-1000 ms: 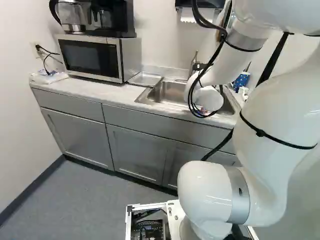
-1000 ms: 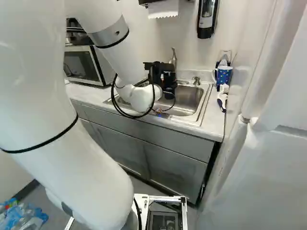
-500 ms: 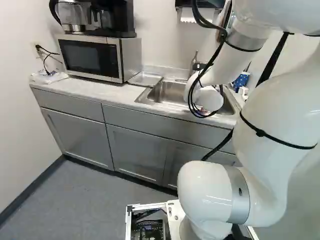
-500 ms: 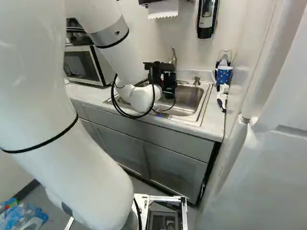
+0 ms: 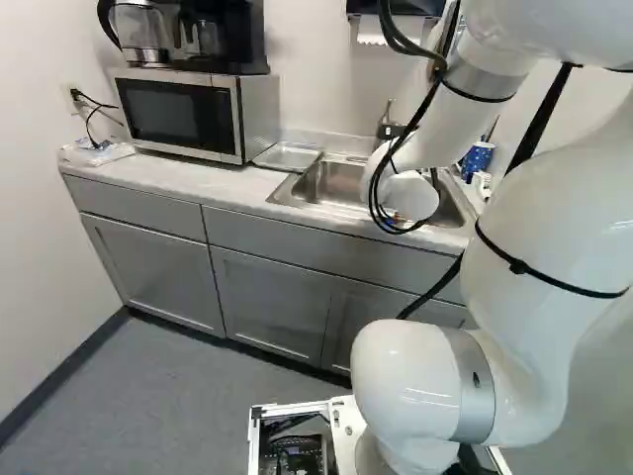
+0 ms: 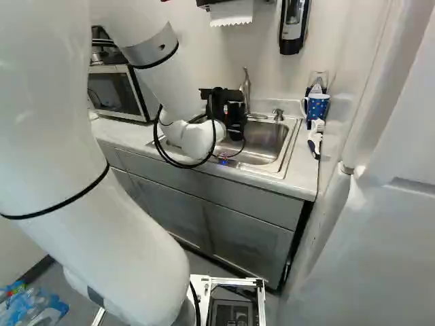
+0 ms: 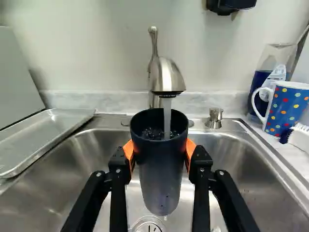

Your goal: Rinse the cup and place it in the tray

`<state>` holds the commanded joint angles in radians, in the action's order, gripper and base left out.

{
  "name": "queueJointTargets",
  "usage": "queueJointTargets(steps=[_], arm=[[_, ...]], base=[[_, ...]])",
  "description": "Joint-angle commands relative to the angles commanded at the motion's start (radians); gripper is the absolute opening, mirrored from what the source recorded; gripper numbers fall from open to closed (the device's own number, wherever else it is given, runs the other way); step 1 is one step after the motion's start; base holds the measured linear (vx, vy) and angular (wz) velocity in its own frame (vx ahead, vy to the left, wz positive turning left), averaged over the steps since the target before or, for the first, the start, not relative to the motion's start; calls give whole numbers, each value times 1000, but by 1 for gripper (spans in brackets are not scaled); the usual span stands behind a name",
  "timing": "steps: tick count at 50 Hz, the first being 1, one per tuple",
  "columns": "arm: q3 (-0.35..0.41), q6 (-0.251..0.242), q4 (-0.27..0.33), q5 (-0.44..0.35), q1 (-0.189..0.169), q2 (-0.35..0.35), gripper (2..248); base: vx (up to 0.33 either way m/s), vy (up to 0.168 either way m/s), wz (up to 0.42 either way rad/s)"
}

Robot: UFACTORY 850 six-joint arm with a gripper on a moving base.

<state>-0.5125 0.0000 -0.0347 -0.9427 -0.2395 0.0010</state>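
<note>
In the right base view my black gripper (image 6: 236, 123) is over the sink (image 6: 268, 139), just in front of the faucet (image 6: 246, 88). The wrist view shows the gripper (image 7: 160, 157) shut on a dark cup (image 7: 158, 181), an orange pad against each side. The cup is upright, its open top under the faucet (image 7: 166, 77). A stream of water (image 7: 167, 118) runs into it, and there is bubbling water inside. A shallow metal tray (image 7: 43, 137) lies on the counter beside the sink, on the microwave side; the left base view shows this tray (image 5: 287, 156) too.
A microwave (image 5: 188, 111) stands past the tray. On the sink's other side are a dotted blue mug (image 7: 287, 108), a clear container (image 7: 273, 63) and a brush (image 7: 297, 136). A soap dispenser (image 6: 292, 27) and paper towels (image 6: 231, 12) hang above.
The arm's wrist and gripper have shifted slightly toward the microwave side, carrying the held cup along. The base has not moved.
</note>
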Motion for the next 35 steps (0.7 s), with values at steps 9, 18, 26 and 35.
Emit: queueJointTargets(steps=[9, 18, 26, 35], arm=[[2, 0, 0, 0, 30, 2, 122], [-3, 0, 0, 0, 60, -3, 122], [-7, 0, 0, 0, 87, -7, 122], [-2, 0, 0, 0, 116, 0, 122]], base=[[0, 0, 0], [0, 0, 0], [0, 0, 0], [0, 0, 0]])
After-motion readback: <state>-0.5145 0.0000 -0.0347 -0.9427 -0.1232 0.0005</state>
